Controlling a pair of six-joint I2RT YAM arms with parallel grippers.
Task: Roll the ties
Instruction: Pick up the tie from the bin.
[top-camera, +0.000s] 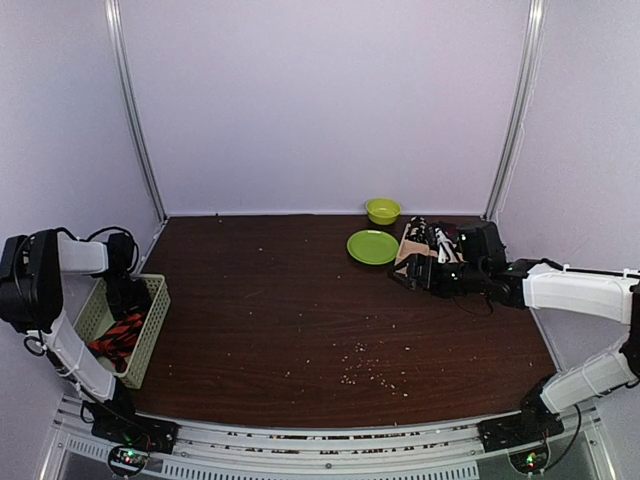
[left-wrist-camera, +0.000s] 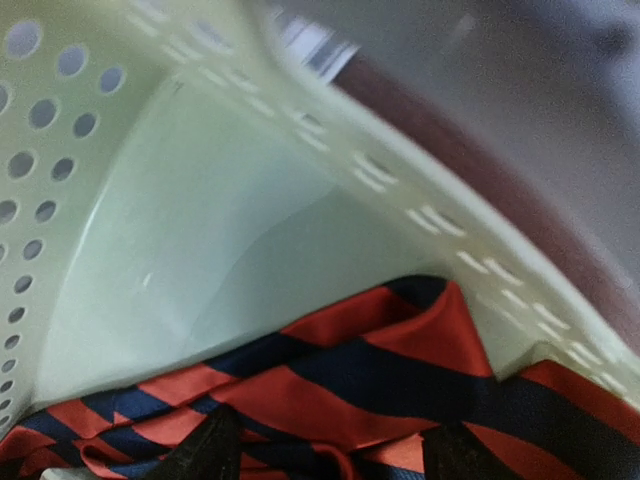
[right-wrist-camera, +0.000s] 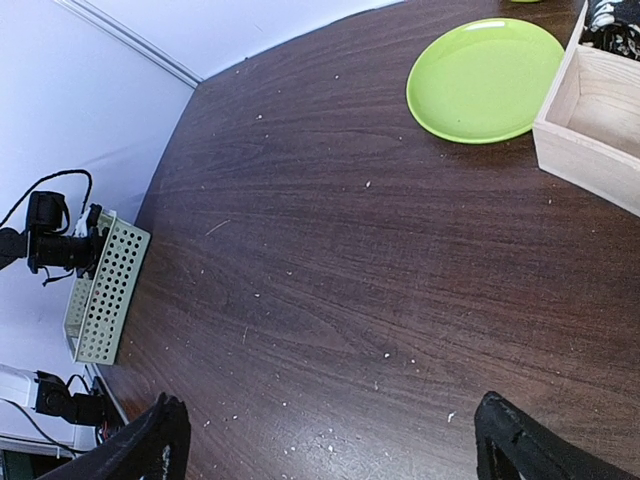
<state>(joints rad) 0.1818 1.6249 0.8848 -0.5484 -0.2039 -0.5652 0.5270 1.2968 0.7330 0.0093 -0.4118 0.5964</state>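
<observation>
An orange-red tie with dark diagonal stripes (left-wrist-camera: 350, 390) lies crumpled in the bottom of the pale green mesh basket (left-wrist-camera: 200, 220). My left gripper (left-wrist-camera: 335, 460) reaches down into that basket, its two dark fingertips apart and pressed onto the fabric with a fold between them. From above, the tie (top-camera: 120, 335) shows red and black inside the basket (top-camera: 155, 320), under the left gripper (top-camera: 128, 300). My right gripper (top-camera: 408, 275) hovers open over bare table at the right, holding nothing. Dark and patterned rolled ties (top-camera: 435, 238) sit in a wooden box (top-camera: 408, 248).
A green plate (top-camera: 372, 246) and a small green bowl (top-camera: 382, 210) stand at the back right beside the box. The right wrist view shows the plate (right-wrist-camera: 485, 78), the box corner (right-wrist-camera: 590, 130) and the far basket (right-wrist-camera: 105, 290). Crumbs dot the dark wooden table (top-camera: 300, 320).
</observation>
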